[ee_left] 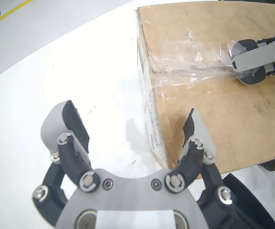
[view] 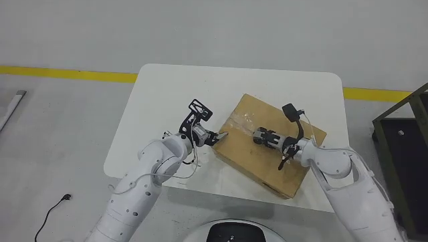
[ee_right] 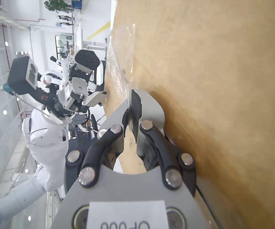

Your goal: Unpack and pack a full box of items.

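**Q:** Top view: where does the cardboard box (view: 271, 145) lie?

**A:** On the white table (view: 200, 88), toward 4 o'clock from the tabletop's centre. It is turned diagonally and its flaps are closed. A strip of clear tape (ee_left: 190, 55) runs along the top seam and down one side face. The strip is wrinkled and partly lifted from the cardboard. A white printed label (ee_left: 154, 129) sits on that same side face.

**Q:** What is the state of the right gripper (view: 257, 135)?

**A:** It lies low on the box top, just off centre toward 10 o'clock. Its fingers are drawn together and pinch the loose tape. The right wrist view shows the clear film caught between the ribbed pads (ee_right: 135, 106).

**Q:** And the left gripper (view: 217, 137)?

**A:** It sits at the box's 9 o'clock corner, jaws spread wide, grasping nothing. In the left wrist view one finger stands over the edge of the box top near that corner. The other finger stands over bare table, just beside the labelled face. Whether the first finger touches the cardboard cannot be told. The two grippers point toward each other, with the taped seam between them.
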Robot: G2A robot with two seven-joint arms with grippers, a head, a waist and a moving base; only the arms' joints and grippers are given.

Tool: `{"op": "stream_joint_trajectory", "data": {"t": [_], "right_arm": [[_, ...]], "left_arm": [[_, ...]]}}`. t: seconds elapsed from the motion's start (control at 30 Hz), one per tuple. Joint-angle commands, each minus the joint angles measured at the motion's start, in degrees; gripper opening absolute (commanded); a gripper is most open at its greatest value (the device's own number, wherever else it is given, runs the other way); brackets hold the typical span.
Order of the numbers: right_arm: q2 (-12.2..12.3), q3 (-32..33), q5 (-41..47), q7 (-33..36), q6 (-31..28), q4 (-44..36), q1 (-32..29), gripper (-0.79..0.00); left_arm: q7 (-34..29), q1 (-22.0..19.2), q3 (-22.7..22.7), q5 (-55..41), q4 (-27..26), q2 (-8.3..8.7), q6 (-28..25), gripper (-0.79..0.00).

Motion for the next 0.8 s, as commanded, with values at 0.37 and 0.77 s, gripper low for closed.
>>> {"op": "stream_joint_trajectory", "data": {"t": [0.37,0.77], "right_arm": [[-0.67,-4.04,-1.19,1.51,5.12,3.73,5.26,-0.563],[0.59,0.66,-2.65,4.94,7.8,-1.19,3.33,-0.483]], "left_arm": [[0.0,0.0,0.0,0.0,0.0,0.0,0.0,0.0],[0.0,0.0,0.0,0.0,0.0,0.0,0.0,0.0]]}}
